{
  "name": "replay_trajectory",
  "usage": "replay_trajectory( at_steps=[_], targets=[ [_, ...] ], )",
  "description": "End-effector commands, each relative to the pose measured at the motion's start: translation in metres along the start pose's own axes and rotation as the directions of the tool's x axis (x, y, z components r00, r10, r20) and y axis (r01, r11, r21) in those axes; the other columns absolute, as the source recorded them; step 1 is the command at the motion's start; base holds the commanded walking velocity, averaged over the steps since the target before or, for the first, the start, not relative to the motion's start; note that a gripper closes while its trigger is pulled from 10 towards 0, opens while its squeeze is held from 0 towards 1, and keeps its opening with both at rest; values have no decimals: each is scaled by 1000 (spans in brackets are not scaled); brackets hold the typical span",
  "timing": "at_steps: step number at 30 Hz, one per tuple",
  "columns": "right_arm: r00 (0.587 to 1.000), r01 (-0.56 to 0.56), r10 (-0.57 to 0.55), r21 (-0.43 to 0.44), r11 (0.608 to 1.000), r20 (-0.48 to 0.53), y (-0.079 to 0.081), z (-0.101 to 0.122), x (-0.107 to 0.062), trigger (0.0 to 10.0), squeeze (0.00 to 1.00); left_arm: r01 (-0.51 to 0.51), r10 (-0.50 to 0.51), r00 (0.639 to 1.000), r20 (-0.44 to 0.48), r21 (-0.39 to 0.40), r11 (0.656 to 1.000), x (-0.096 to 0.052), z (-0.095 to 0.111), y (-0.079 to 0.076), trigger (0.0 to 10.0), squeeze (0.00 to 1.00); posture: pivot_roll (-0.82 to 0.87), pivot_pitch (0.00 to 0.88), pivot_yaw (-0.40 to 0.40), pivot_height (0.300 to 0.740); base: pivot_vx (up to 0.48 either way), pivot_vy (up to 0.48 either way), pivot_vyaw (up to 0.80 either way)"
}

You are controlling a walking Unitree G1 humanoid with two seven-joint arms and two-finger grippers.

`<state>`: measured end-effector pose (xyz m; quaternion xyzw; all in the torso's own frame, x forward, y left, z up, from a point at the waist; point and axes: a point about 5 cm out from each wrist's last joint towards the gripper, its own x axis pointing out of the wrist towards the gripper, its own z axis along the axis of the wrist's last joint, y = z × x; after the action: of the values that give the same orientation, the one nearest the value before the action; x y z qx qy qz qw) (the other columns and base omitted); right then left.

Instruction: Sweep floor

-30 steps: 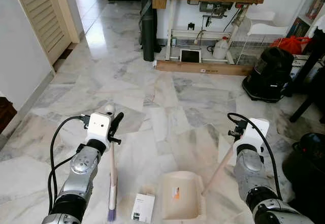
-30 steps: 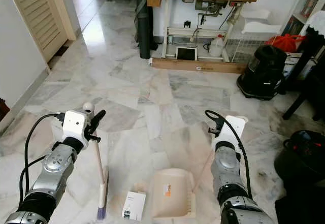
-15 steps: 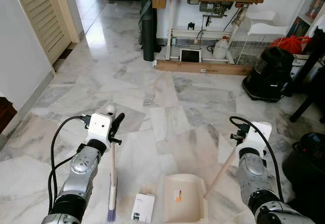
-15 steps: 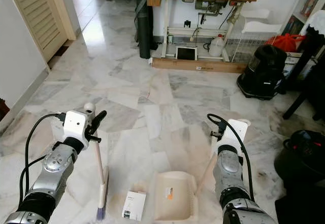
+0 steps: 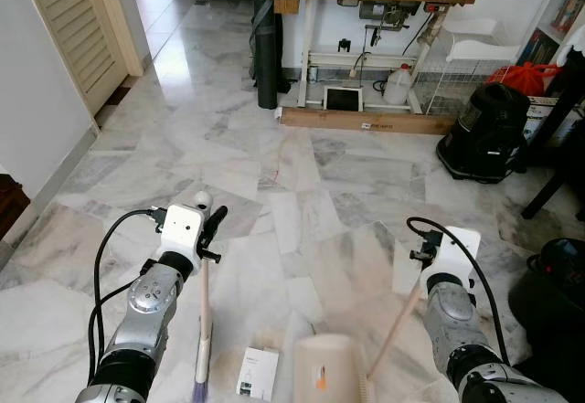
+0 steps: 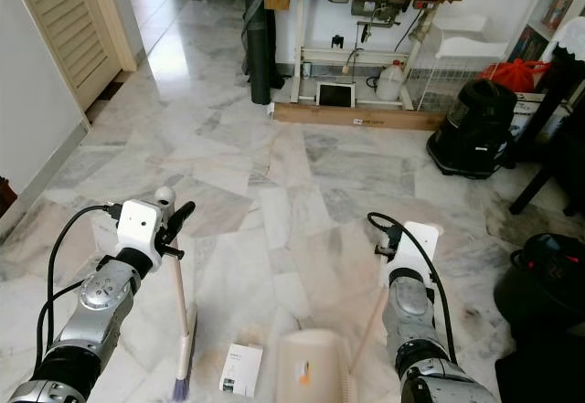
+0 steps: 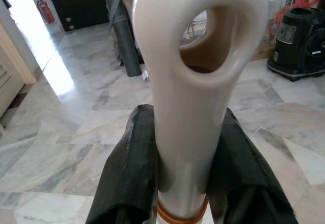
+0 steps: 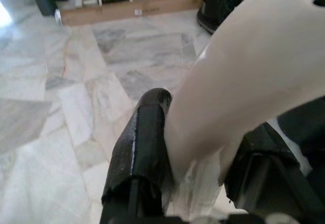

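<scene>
While the left gripper [image 7: 180, 173] is clamping the broom [image 5: 202, 330] high on its stiff, light handle (bristles on the floor [image 5: 274, 184]), the right gripper [image 8: 198, 158] is gripping the dustpan [image 5: 327, 376] handle.

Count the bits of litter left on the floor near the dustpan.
1: a small white box on the marble floor, between the broom head and the dustpan. Finer dust, or anything hidden behind the dustpan, can't be told.

On the floor [image 5: 274, 193], the box [image 5: 257, 372] lies between broom [image 5: 202, 348] at 9 o'clock and a blurred, probable dustpan [image 5: 327, 371] at 3 o'clock.
</scene>
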<state>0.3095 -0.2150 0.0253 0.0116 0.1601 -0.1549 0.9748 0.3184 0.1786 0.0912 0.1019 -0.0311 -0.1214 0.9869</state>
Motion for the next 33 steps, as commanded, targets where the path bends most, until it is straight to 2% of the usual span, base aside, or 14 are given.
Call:
replay_trajectory(
  at_steps=[1,8,11,14,17,20,21,23,25,27,33],
  targets=[
    [1000,3,-3,-27,1000,-15,1,1,2,10000,0,9,-9,1000,2,13,1000,1,2,0,10000,0,34,0,-32,740,0,0,0],
    [1000,-2,2,-16,1000,-9,2,1,1,10000,0,1,-1,1000,-9,10,1000,0,0,2,10000,0,38,0,-33,740,0,0,0],
    [997,-2,-1,40,999,78,1,15,3,10000,0,-1,1,1000,-8,8,1000,0,0,2,10000,0,40,0,-32,740,0,0,0],
    [996,7,-10,33,999,91,0,18,4,10000,0,-1,1,1000,-6,11,1000,0,0,2,10000,0,42,0,-31,740,0,0,0],
    [998,26,-28,33,999,64,-1,17,5,10000,0,-1,1,1000,-2,13,1000,-1,1,2,10000,0,39,0,-31,740,0,0,0],
    [999,39,-39,-10,999,-9,-1,10,6,10000,0,-4,4,1000,-3,16,1000,0,1,3,10000,0,37,0,-31,740,0,0,0],
    [997,48,-48,-2,999,-55,-1,5,5,10000,0,-4,4,1000,-5,16,1000,-1,1,3,10000,0,40,0,-34,740,0,0,0],
    [995,56,-54,24,998,-82,-1,2,5,10000,0,-3,4,1000,-7,17,1000,0,0,3,10000,0,40,0,-34,740,0,0,0],
    [990,65,-68,-24,998,-121,-1,-3,4,10000,0,-4,4,1000,-9,17,1000,0,0,3,10000,0,40,0,-34,740,0,0,0],
    [989,64,-63,2,998,-133,0,-4,4,10000,0,-4,4,1000,-10,17,1000,0,0,3,10000,0,44,0,-37,740,0,0,0],
    [981,73,-74,-10,997,-178,0,-11,2,10000,0,-1,1,1000,-17,16,1000,0,0,3,10000,0,42,0,-38,740,0,0,0]
  ],
)
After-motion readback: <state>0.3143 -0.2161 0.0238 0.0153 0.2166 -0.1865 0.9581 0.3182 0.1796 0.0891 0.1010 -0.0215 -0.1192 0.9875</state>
